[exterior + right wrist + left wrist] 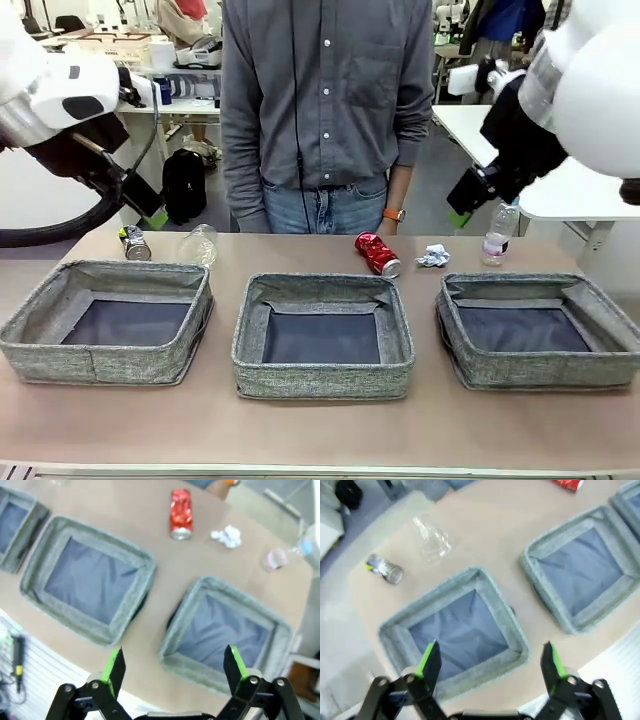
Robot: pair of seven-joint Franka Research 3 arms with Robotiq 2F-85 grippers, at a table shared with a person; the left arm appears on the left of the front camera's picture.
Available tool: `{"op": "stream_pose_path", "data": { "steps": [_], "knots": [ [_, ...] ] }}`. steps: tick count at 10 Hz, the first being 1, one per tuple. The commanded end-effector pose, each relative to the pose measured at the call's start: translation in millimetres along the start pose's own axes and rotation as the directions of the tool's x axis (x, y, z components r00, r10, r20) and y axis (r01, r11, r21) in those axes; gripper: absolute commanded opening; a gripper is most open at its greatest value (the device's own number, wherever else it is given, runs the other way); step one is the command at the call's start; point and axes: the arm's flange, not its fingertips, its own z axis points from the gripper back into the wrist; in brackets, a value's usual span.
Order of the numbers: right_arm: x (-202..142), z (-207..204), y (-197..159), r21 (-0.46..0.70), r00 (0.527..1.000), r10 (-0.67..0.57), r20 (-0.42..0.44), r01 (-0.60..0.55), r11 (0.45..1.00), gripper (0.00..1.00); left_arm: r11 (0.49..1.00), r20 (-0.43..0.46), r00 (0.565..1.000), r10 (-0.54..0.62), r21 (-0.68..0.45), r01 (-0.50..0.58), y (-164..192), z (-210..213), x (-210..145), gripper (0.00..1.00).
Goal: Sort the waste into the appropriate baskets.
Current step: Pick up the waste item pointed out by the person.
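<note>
Beige table (570,200), grey floor (430,195)

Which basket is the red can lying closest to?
The middle basket: the red can lies just beyond its far right corner; the left basket and right basket sit farther off.

The left arm (60,95) and right arm (590,90) have smooth, rounded white shells over black joints. A thick black cable (60,236) loops under the left arm. The left gripper (490,652) and right gripper (172,657) are black, with bolted links and green pads (426,657). The person (320,150) wears a grey buttoned shirt (350,70), blue jeans (320,210) and an orange watch (394,214).
</note>
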Motion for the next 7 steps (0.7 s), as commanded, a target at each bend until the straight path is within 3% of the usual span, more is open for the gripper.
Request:
{"op": "stream_pose_path", "data": {
  "steps": [1, 2, 3, 4, 5, 6, 7],
  "knots": [
    [-18.2, 8.2, -19.8, 0.262, 0.974, -0.221, -0.049, 0.226, 0.938, 1.0, 0.98, -0.078, 0.996, 0.045, -0.192, -0.059, 12.6, 6.4, -4.5, 1.0],
    [-29.7, 14.3, -30.0, 0.5, 0.948, -0.301, -0.101, 0.31, 0.809, 1.0, 0.897, -0.072, 0.997, 0.024, -0.44, -0.053, 29.8, 1.1, -15.1, 1.0],
    [-42.7, 15.5, -39.9, 0.62, 0.927, -0.349, -0.139, 0.357, 0.699, 1.0, 0.831, -0.092, 0.993, 0.072, -0.546, -0.111, 39.5, -7.4, -23.0, 1.0],
    [-56.2, 16.3, -53.9, 0.738, 0.918, -0.374, -0.13, 0.342, 0.582, 1.0, 0.69, -0.036, 0.988, 0.149, -0.712, -0.13, 42.0, -13.2, -26.7, 1.0],
    [-66.5, 14.3, -70.7, 0.816, 0.877, -0.463, -0.126, 0.357, 0.455, 1.0, 0.577, 0.031, 0.957, 0.288, -0.804, -0.148, 47.0, -16.2, -32.6, 1.0],
    [-72.0, 6.8, -84.3, 0.853, 0.832, -0.524, -0.18, 0.398, 0.338, 1.0, 0.486, 0.085, 0.909, 0.409, -0.863, -0.139, 57.8, -15.9, -44.5, 1.0],
    [-72.2, -1.7, -90.7, 0.853, 0.804, -0.546, -0.237, 0.441, 0.279, 1.0, 0.392, 0.114, 0.841, 0.529, -0.912, -0.122, 73.5, -13.1, -57.7, 1.0]
  ]
}}
